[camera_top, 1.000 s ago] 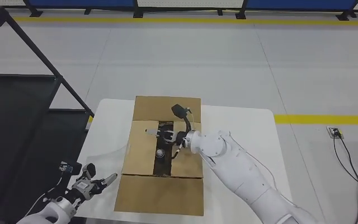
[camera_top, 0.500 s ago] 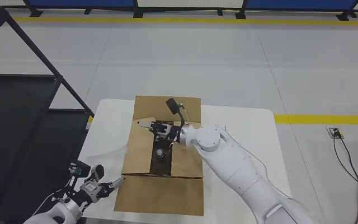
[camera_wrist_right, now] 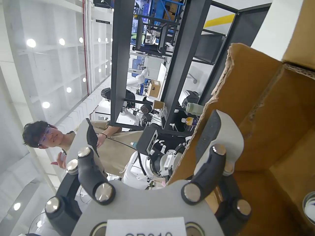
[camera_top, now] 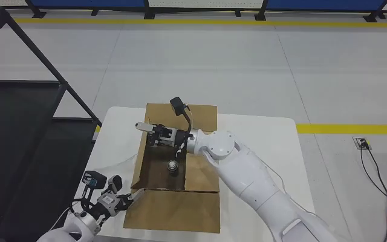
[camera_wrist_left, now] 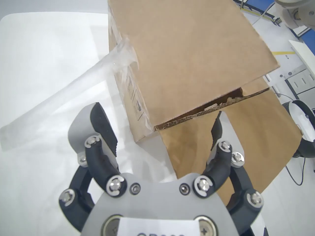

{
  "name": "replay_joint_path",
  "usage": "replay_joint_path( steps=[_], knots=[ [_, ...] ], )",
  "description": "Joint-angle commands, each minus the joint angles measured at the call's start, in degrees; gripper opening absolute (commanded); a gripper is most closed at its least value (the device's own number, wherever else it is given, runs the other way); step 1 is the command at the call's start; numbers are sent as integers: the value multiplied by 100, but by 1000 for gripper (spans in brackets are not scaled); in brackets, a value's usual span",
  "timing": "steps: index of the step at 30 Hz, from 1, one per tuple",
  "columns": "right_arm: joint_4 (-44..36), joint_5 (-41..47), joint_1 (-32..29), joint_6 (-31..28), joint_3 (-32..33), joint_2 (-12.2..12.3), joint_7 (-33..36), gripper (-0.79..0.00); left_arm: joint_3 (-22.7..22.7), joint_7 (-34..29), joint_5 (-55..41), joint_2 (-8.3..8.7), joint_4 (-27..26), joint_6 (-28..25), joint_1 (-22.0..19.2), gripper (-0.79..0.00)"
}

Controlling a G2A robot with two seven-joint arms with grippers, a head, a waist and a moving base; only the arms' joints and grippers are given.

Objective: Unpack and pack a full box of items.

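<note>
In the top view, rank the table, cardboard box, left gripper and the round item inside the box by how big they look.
1. table
2. cardboard box
3. left gripper, though it sits nearer the camera, so this place is unsure
4. round item

Top view: from above the arms, looking down on the table and cardboard box. Left wrist view: close behind the left gripper, facing the box's near corner. Right wrist view: close behind the right gripper, facing past a raised flap; all three share the box.
</note>
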Motion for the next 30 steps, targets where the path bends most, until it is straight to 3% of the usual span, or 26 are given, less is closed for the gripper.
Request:
replay_joint_path(
  steps=[1, 9, 16, 30],
  knots=[
    [29, 54, 25, -1, -15, -37, 38, 0, 54, -5, -221, -16, -2, 218, -62, 0],
    [308, 28, 200, -15, -126, -188, 299, 0, 99, 16, -585, -55, 1, 881, -226, 0],
    [537, -63, 273, -136, -42, -224, 345, 0, -238, 20, -1130, -60, -102, 929, -11, 0],
    [520, -222, 104, -483, 764, 71, 214, 0, -825, 45, -1535, -64, -159, 1038, 356, 0]
  ],
)
